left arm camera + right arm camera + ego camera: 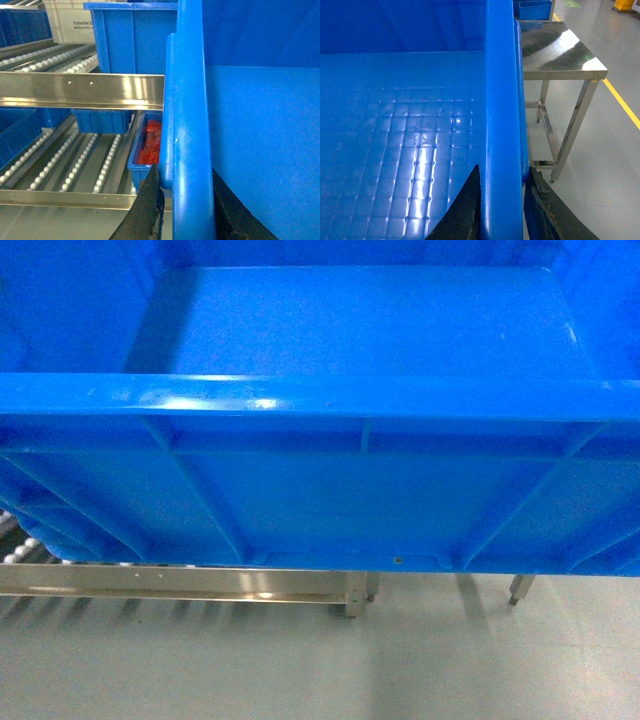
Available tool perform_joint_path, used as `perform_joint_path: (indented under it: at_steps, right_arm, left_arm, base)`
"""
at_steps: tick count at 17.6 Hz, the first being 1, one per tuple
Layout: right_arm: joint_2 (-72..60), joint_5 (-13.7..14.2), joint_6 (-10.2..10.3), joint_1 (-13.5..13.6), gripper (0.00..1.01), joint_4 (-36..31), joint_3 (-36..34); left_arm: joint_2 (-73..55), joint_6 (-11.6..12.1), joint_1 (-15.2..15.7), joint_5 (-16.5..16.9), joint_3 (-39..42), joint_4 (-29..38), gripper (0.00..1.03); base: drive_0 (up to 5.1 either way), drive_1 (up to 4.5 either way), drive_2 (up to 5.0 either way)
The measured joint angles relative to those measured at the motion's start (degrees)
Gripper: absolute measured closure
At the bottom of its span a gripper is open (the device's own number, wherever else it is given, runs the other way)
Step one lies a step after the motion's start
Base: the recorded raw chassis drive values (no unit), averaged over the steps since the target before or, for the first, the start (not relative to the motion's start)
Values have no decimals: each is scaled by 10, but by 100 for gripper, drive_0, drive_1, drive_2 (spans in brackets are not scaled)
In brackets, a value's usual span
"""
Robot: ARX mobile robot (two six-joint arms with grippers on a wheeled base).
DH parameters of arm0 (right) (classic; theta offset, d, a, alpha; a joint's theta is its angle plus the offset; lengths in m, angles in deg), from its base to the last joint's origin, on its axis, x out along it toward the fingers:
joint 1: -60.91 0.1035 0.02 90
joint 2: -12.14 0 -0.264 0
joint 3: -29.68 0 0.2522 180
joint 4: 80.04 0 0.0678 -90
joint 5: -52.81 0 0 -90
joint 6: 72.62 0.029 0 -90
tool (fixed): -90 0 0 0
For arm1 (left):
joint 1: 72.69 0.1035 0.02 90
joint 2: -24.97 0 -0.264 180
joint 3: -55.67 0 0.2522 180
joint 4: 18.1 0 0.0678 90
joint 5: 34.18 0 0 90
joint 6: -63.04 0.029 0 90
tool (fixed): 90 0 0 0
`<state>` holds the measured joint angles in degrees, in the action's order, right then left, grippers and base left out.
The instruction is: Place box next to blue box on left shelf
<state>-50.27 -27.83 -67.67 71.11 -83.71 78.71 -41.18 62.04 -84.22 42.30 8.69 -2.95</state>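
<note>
Box: one large bright-blue box (330, 470) — thick rim, ribbed walls, bare inside — held above the left shelf's (75, 90) front edge.
Other bins: several blue ones on the shelf.
Left gripper (182, 210): clamped on the box's rim.
Right gripper (501, 205): clamped on the opposite rim.

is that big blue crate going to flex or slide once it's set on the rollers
Probably stiff: the crate has ribbed walls and a thick rim. It looks empty, so likely light. On the shelf's rollers it may glide easily.

grey floor (600, 195), steel table (560, 50), yellow line (620, 100)
</note>
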Motion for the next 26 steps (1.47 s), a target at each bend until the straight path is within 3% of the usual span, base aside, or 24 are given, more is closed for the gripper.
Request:
perform_joint_path:
  at_steps: [26]
  right_arm:
    - [2,0,-1,0,83,-2,0]
  left_arm:
    - [0,0,0,0,0,1,88]
  base:
    - [-499,247,247]
